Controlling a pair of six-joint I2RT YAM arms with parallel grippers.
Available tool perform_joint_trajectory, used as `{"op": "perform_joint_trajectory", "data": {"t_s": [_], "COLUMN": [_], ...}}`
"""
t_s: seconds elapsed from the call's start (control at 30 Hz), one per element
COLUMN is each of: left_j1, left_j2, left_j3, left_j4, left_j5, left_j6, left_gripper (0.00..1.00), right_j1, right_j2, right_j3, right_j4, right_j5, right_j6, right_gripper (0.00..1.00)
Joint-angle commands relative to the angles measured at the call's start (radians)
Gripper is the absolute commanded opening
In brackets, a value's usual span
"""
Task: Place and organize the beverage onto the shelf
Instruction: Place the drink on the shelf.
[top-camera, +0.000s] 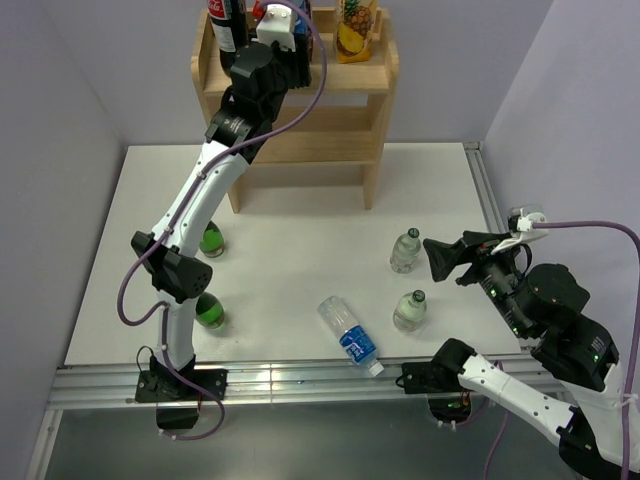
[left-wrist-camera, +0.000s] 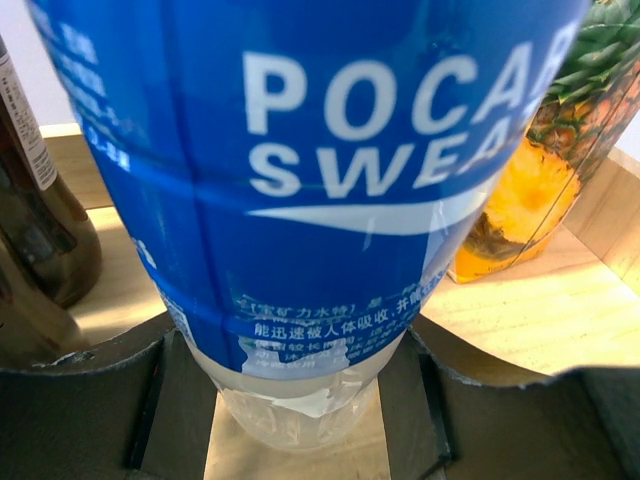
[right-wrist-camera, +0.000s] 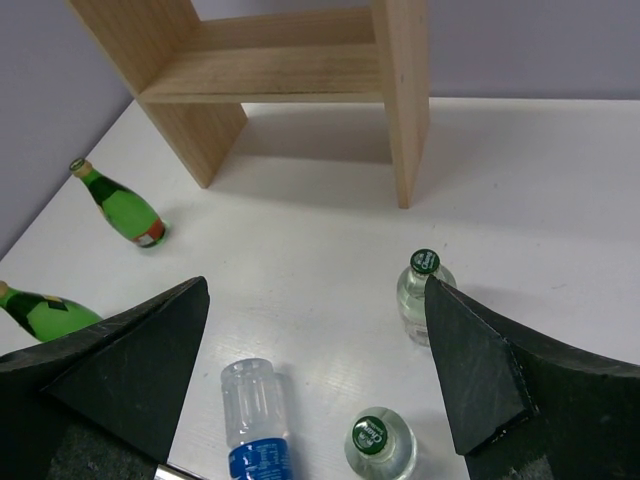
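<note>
While left pincer (left-wrist-camera: 285, 345) grips a blue-labelled bottle (left-wrist-camera: 330, 200) atop the pale wooden shelf (top-camera: 300, 147), right pincer (right-wrist-camera: 315, 290) gapes.

shelf (top-camera: 340, 125): pale wood, matt | table (top-camera: 300, 240): white, smooth, matt | Pocari Sweat bottle (left-wrist-camera: 330, 200): clear plastic, glossy blue label

White table (top-camera: 300, 250) is taken up by the shelf (top-camera: 372, 150), two green bottles (top-camera: 211, 240) (top-camera: 209, 310) and two clear bottles (top-camera: 404, 250) (top-camera: 410, 311); a water bottle (top-camera: 348, 335) is laid flat up front.

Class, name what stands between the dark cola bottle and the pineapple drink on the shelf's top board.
The blue Pocari Sweat bottle, held in the left gripper, stands between cola bottle and pineapple drink; the left wrist view shows it.
</note>
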Motion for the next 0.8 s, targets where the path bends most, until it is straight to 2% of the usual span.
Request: {"op": "perform_joint_trajectory", "data": {"t_s": [0.0,0.33,0.5,0.53,0.77], "left_j1": [0.021,0.023,0.021,0.021,0.021], "left_j2": [0.038,-0.014,0.006,0.011,0.026], "left_j3": [0.034,-0.029,0.007,0.01,0.01], "left_j4": [0.078,-0.036,-0.065,-0.065,-0.047], "left_j5": [0.012,0.024,0.015,0.018,-0.001], "left_j6": [-0.001,-0.001,0.02,0.022,0.025], "left_gripper": [0.06,0.24,0.46,0.55,0.77], "right_j1": [0.006,0.006,0.006,0.006,0.006], "right_j2": [-0.019,-0.025,-0.025,-0.026,-0.023], "right_j3": [-0.006,-0.02,-0.025,-0.025,-0.017], "right_j4": [0.037,0.04,0.04,0.043,0.034], "right_j5": [-0.004,-0.007,-0.011,-0.013,-0.005], "right_j6": [-0.003,-0.003,0.002,0.002,-0.009], "right_gripper": [0.95,0.95,0.95,0.95,0.94]}}
